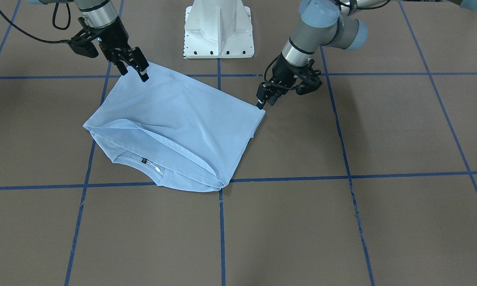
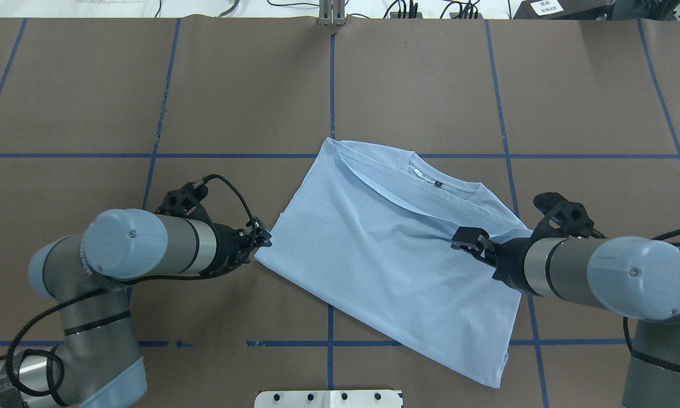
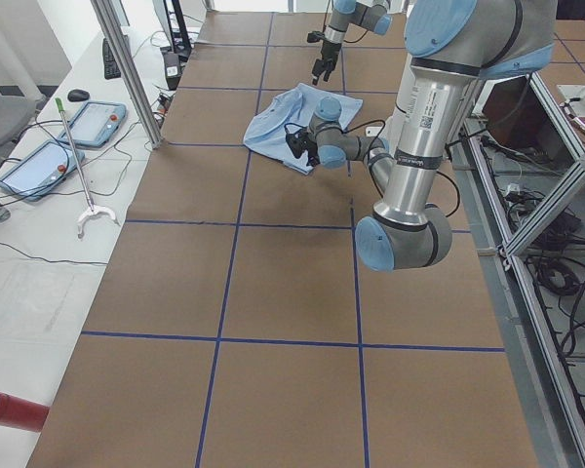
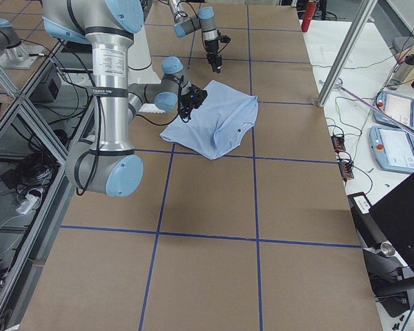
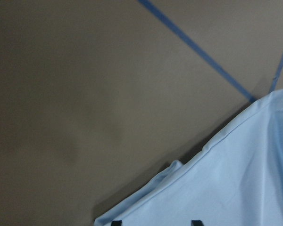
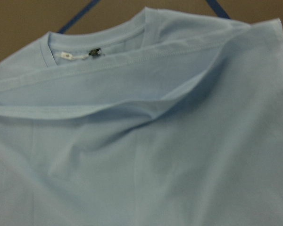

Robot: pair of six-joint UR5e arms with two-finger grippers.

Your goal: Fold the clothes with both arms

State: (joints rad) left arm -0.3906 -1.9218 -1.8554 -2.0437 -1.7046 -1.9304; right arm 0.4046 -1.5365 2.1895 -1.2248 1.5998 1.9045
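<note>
T-shirt [image 2: 385, 260]: light blue, folded over on itself, lying skewed at mid-worktop, nearer the robot's edge than the operators' edge.
Collar [image 2: 445, 186]: points toward the operators' edge. The dark neck label [image 1: 144, 160] shows and a folded layer's hem crosses just beside it.
Left gripper [image 1: 265, 102]: jaws apart and holding nothing. It sits low at the shirt's corner on the robot's left. The fingertips [image 5: 195, 222] show apart over the cloth edge in the wrist view; can't tell if they touch it.
Right gripper [image 1: 134, 73]: jaws apart and empty, over the shirt's part on the robot's right, well in from the corner.
Worktop [image 2: 147, 85]: brown with a blue tape grid [image 2: 331, 85].
Base [image 1: 218, 28]: white, at the middle of the robot's edge.
</note>
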